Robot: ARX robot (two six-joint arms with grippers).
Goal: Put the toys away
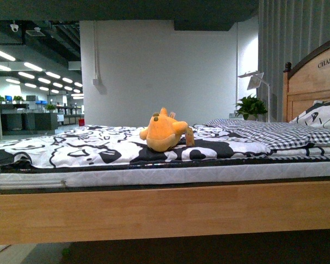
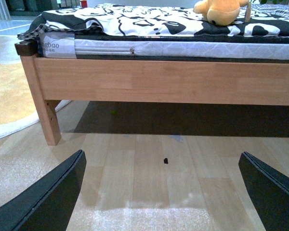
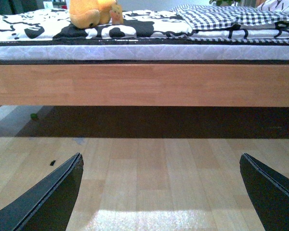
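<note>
An orange plush toy (image 1: 164, 132) lies on the bed's black-and-white cover, near the middle of the mattress. The left wrist view shows the toy (image 2: 220, 10) above the bed rail, and the right wrist view also catches the toy (image 3: 90, 12). My left gripper (image 2: 163, 192) hangs open low over the wooden floor, well short of the bed. In the same way my right gripper (image 3: 161, 192) is open above the floor, holding nothing. Neither arm shows in the front view.
The wooden bed frame (image 1: 165, 212) spans the front view, with a headboard (image 1: 313, 82) and a checked blanket (image 1: 264, 132) at the right. A bed leg (image 2: 43, 110) and a pale rug (image 2: 9, 101) show in the left wrist view. A potted plant (image 1: 252, 107) stands behind the bed.
</note>
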